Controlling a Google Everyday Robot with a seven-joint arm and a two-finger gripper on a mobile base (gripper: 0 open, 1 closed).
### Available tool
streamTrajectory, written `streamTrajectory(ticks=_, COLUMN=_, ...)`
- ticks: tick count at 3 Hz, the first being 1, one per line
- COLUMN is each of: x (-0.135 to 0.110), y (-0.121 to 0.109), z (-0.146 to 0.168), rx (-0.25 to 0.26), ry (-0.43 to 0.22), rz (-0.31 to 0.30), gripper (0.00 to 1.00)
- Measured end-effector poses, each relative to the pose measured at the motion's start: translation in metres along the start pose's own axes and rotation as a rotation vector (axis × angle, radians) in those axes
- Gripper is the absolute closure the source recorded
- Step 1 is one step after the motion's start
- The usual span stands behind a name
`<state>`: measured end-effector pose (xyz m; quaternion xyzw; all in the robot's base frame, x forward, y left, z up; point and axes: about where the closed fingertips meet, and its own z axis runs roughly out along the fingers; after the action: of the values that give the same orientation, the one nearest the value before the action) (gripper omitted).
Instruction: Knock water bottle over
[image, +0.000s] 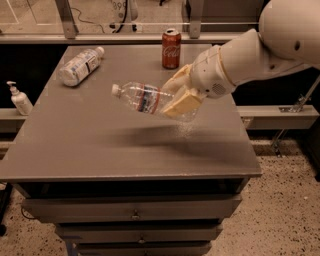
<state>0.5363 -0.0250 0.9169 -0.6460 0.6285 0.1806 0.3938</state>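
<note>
The water bottle (142, 97) is clear ribbed plastic with a white cap and a narrow blue-and-red label band. It hangs nearly on its side above the grey table (90, 145), cap pointing left. My gripper (177, 97) is shut on the bottle's lower half, its cream fingers (182, 104) on either side of it. The white arm reaches in from the upper right. The bottle's shadow falls on the table below it.
A second bottle with a wide, mostly white label (80, 65) lies on its side at the table's back left. A red soda can (171, 48) stands upright at the back centre. A small white pump bottle (19, 98) stands on a ledge left of the table. Drawers sit under the tabletop.
</note>
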Motion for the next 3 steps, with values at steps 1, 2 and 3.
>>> streamTrajectory(ticks=1, x=0.032, y=0.006, z=-0.009, rx=-0.066, ry=0.181, rz=-0.129, gripper=1.00)
streamTrajectory(ticks=2, x=0.049, y=0.014, z=-0.007, rx=-0.119, ry=0.298, rz=-0.222, gripper=1.00)
streamTrajectory(ticks=3, x=0.061, y=0.020, z=0.000, rx=-0.160, ry=0.396, rz=-0.289, gripper=1.00)
